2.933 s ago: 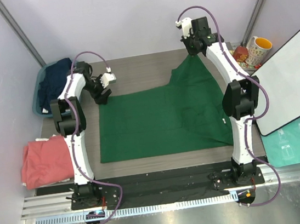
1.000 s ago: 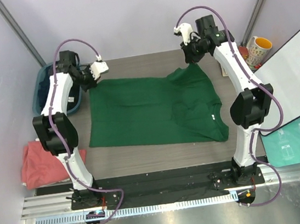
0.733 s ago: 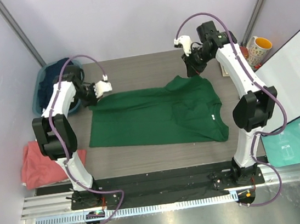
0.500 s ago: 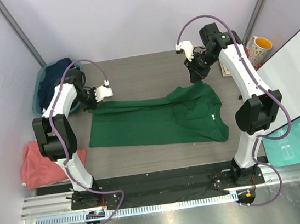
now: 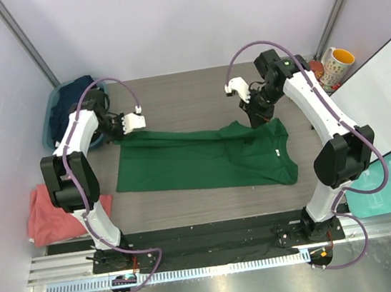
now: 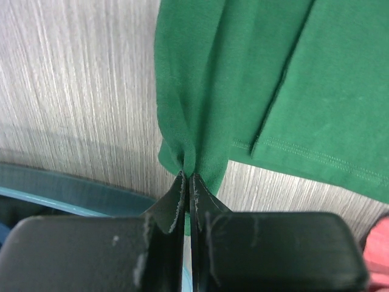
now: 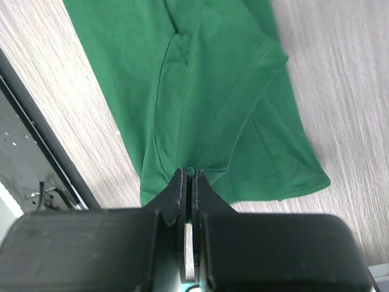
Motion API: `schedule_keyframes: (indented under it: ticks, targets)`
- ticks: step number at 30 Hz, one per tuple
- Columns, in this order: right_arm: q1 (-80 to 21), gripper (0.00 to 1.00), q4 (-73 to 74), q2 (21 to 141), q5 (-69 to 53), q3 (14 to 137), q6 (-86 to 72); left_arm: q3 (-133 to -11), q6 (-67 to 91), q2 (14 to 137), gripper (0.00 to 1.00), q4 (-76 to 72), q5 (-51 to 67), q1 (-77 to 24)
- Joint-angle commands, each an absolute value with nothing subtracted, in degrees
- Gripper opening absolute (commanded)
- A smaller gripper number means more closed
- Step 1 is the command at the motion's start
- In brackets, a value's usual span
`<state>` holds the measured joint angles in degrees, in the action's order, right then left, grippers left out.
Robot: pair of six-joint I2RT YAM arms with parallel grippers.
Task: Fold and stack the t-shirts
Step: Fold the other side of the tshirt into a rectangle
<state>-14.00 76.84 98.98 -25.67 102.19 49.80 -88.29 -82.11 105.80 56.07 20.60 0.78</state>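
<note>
A dark green t-shirt (image 5: 205, 160) lies across the middle of the table, folded lengthwise with its far edge brought toward me. My left gripper (image 5: 120, 133) is shut on the shirt's far-left corner (image 6: 187, 159). On the far right my right gripper (image 5: 253, 120) is shut on a fold of the green cloth (image 7: 192, 170). A salmon-pink t-shirt (image 5: 46, 212) lies bunched at the table's near-left edge. A navy t-shirt (image 5: 67, 105) fills the teal tub (image 5: 49, 122) at the far left.
A yellow and white mug (image 5: 336, 64) stands at the far right beside a white board (image 5: 381, 103). A teal sheet (image 5: 388, 185) lies off the table's right side. The black strip (image 5: 213, 228) runs along the near edge between the arm bases.
Both grippers have carried the shirt's far edge toward me and hold it above the table, so the shirt has narrowed.
</note>
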Motion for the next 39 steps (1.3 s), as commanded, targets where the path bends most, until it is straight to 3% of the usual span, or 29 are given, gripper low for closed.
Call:
schedule_keyframes:
  ticks: [1, 16, 20, 26, 35, 39]
  targets:
    - [-15.20, 0.01, 86.31, 94.31, -22.77, 98.80, 52.91, -89.03, -86.83, 102.31, 0.01, 60.02, 20.83, 1.67]
    - [-19.33, 0.01, 86.31, 90.70, -18.55, 89.83, 55.72, -88.95, -98.44, 102.31, 0.00, 78.93, 20.04, 0.88]
    - [-18.81, 0.01, 78.60, 91.15, -10.66, 90.88, 53.36, -88.42, -90.92, 101.43, 0.00, 67.90, 21.44, 0.97]
    - [-16.70, 0.01, 53.55, 87.45, 1.65, 87.37, 52.12, -86.75, -73.06, 100.90, 0.00, 44.86, 21.97, 0.88]
    - [-16.17, 0.01, 32.55, 90.96, 6.85, 86.05, 48.61, -80.43, -67.68, 100.72, 0.00, 31.12, 18.90, -1.67]
    - [-16.08, 0.01, 25.85, 93.16, 9.75, 85.96, 47.11, -75.51, -64.17, 99.06, 0.00, 18.42, 14.87, -3.25]
